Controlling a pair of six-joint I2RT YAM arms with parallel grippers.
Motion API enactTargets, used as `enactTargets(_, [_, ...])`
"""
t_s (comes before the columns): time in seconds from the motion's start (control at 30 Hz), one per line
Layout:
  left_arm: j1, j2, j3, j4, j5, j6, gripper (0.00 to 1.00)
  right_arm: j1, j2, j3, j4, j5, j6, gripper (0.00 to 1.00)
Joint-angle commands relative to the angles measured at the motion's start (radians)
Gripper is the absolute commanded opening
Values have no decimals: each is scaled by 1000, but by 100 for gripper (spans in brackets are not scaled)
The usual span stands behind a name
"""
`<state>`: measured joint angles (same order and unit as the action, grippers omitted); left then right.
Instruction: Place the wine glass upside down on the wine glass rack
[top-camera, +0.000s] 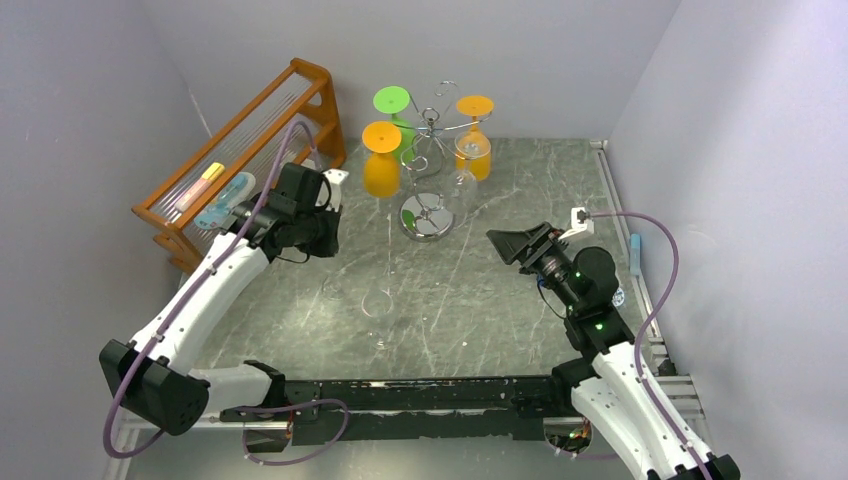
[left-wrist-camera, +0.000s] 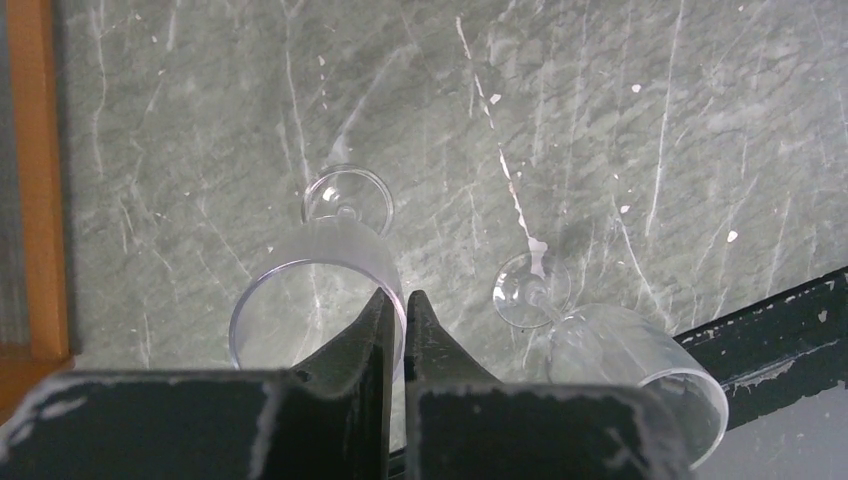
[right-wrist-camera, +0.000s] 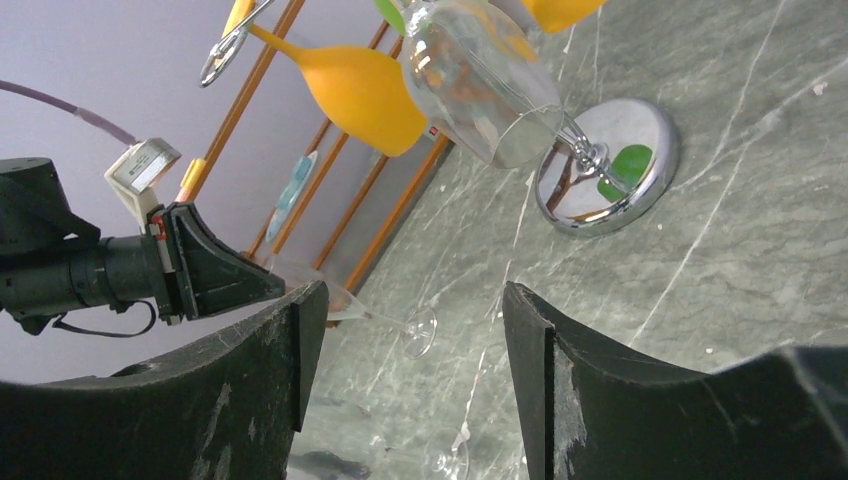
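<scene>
My left gripper (left-wrist-camera: 402, 300) is shut on the rim of a clear wine glass (left-wrist-camera: 315, 285), one finger inside the bowl and one outside. It holds the glass above the table, foot (right-wrist-camera: 420, 332) pointing away. In the top view my left gripper (top-camera: 322, 243) is left of the chrome wine glass rack (top-camera: 428, 215). The rack's shiny round base (right-wrist-camera: 605, 170) also shows in the right wrist view. Two orange glasses (top-camera: 381, 160), a green glass (top-camera: 395, 110) and a clear glass (top-camera: 465, 165) hang upside down on it. My right gripper (top-camera: 510, 245) is open and empty, right of the rack.
A second clear wine glass (left-wrist-camera: 620, 360) stands upright on the marble table near the front rail (left-wrist-camera: 780, 330). An orange wooden slatted shelf (top-camera: 240, 150) stands at the back left, close behind my left arm. Walls close in the table on three sides.
</scene>
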<state>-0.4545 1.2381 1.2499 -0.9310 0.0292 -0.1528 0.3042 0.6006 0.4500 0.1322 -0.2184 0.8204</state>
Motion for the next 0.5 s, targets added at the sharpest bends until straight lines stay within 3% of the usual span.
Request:
enactTargets(0.0, [-33, 8, 45, -10, 70, 13, 5, 5, -26, -28, -19, 28, 50, 68])
enactTargets(0.17, [-96, -20, 55, 104, 155, -50, 5, 5, -26, -55, -40, 50, 157, 69])
enactTargets(0.47, [-297, -39, -29, 444, 22, -281, 5, 4, 31, -124, -22, 7, 335, 70])
